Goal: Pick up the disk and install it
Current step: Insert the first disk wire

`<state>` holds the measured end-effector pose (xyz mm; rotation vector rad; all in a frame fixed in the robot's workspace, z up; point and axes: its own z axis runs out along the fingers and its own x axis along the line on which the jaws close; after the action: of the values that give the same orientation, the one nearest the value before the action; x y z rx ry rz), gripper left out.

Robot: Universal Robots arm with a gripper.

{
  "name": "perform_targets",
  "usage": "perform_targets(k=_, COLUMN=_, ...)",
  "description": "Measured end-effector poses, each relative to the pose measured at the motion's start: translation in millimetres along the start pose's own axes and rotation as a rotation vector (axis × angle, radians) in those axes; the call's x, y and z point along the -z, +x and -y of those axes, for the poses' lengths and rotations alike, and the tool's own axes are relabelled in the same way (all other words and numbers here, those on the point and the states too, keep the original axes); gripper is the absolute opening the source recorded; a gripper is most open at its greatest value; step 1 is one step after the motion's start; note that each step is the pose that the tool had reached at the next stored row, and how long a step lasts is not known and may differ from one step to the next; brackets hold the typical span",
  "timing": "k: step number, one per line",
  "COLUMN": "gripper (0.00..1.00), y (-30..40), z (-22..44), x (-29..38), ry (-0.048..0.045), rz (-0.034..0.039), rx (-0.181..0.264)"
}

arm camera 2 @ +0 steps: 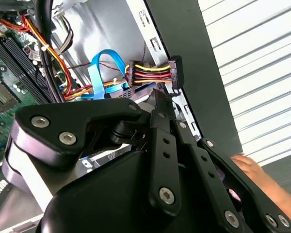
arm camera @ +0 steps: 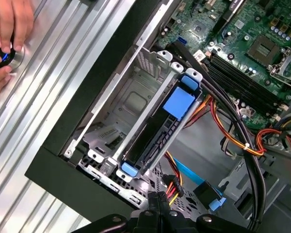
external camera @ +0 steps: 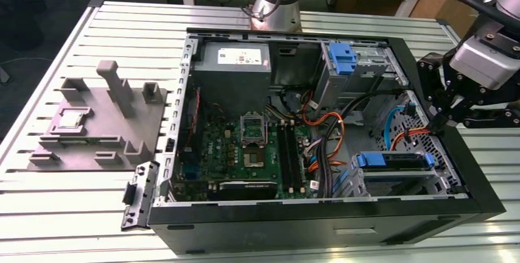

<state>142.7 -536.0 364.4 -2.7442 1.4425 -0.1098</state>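
Our gripper [arm camera: 156,203], its jaws shut, hangs over the computer case [external camera: 325,234] rim, and the disk [arm camera: 155,144] sits slotted inside that case, nearby.

**Slatted metal table** [external camera: 57,226] bearing an open black computer case [external camera: 325,232], laid on its side from the table's middle toward its edge at the exterior view's right. Inside the case are a green motherboard [external camera: 243,153], a grey power-supply box [external camera: 235,62] with a white sticker at the wall nearest the table's far edge, and bundled orange, yellow and black cables [external camera: 329,141] beside the board. A grey plastic stand [external camera: 97,123] with upright posts lies apart from the case, near the table's edge at the exterior view's left. In the second wrist view, a looped blue ribbon cable [arm camera 2: 93,77] sits beside a black power connector [arm camera 2: 175,73].
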Motion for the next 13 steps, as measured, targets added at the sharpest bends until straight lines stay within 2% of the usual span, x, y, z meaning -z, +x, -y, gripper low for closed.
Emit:
perform_targets(k=7, gripper=0.1, y=-0.1, z=-0.1, x=-0.6, ry=0.009, rz=0.0039, rx=0.105)
perform_targets(k=13, gripper=0.1, y=-0.1, z=-0.1, x=-0.7, ry=0.0098, rz=0.0042, rx=0.115)
